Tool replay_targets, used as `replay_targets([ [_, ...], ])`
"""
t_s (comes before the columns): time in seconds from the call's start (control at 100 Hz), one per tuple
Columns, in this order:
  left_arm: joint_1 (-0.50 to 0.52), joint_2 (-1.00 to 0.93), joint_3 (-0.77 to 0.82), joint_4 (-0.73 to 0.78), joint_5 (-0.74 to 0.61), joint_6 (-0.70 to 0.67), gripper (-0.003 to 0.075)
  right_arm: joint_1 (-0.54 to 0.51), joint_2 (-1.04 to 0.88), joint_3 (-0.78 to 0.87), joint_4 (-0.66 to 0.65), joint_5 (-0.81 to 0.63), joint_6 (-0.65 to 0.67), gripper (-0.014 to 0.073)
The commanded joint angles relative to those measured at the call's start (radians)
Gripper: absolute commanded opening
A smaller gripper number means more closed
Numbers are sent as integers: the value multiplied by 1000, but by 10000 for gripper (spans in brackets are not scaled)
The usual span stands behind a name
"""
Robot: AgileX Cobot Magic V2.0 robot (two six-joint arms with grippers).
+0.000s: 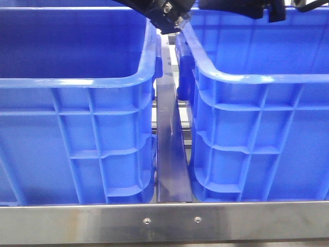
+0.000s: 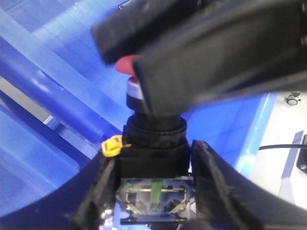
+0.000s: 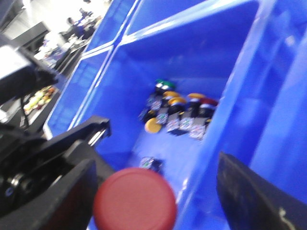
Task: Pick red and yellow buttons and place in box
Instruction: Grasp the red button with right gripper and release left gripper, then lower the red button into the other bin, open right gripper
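Observation:
My left gripper (image 2: 156, 189) is shut on a red button (image 2: 153, 143). It grips the button's black body and clear contact block, and the red cap (image 2: 127, 64) points away from it. A small yellow tab (image 2: 112, 146) sticks out of the body. My right gripper (image 3: 163, 196) is open, with the red cap (image 3: 135, 199) between its fingers, close to one finger (image 3: 72, 191). Its dark fingers (image 2: 216, 57) hang over the cap in the left wrist view. Yellow-capped buttons (image 3: 176, 100) lie in a pile in the blue crate below. In the front view both arms meet at the top (image 1: 172, 18).
Two tall blue crates, left (image 1: 77, 82) and right (image 1: 257, 80), stand side by side with a metal rail (image 1: 169, 149) between them. The pile in the crate (image 3: 230, 96) also holds green (image 3: 164, 84) and red (image 3: 207, 102) buttons. One loose button (image 3: 151, 164) lies nearer.

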Motion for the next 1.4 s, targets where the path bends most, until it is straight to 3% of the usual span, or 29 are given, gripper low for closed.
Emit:
replay_targets([
  [0.0,-8,-35,-27,-48,-40,5,72,1,-23,-34,41,70,-1,521],
  [0.22,-8,-35,-27,-48,-40,5,74,1,-23,-34,42,75,-1,237],
  [0.29,-8,-35,-27,-46,-38,5,107,1,-23,-34,42,77,-1,190],
  [0.38,-8,-35,-27,-33,-31,5,251,1,-23,-34,42,84,-1,185],
  [0.51,-8,-35,-32,-26,-27,5,588,-1,-23,-34,52,82,-7,185],
  [0.58,-8,-35,-46,-21,-13,5,681,-19,-23,-44,58,76,-28,185],
  [0.76,-8,-35,-76,-3,13,5,690,-147,-25,-111,56,76,-105,185],
  [0.94,-8,-35,-76,-3,14,5,690,-292,-25,-135,50,42,-296,185],
  [1.21,-8,-35,-76,-3,14,5,690,-343,-20,-132,-27,-304,-594,185],
  [1.39,-8,-35,-76,-3,14,5,690,-343,21,-132,-10,-471,-651,185],
])
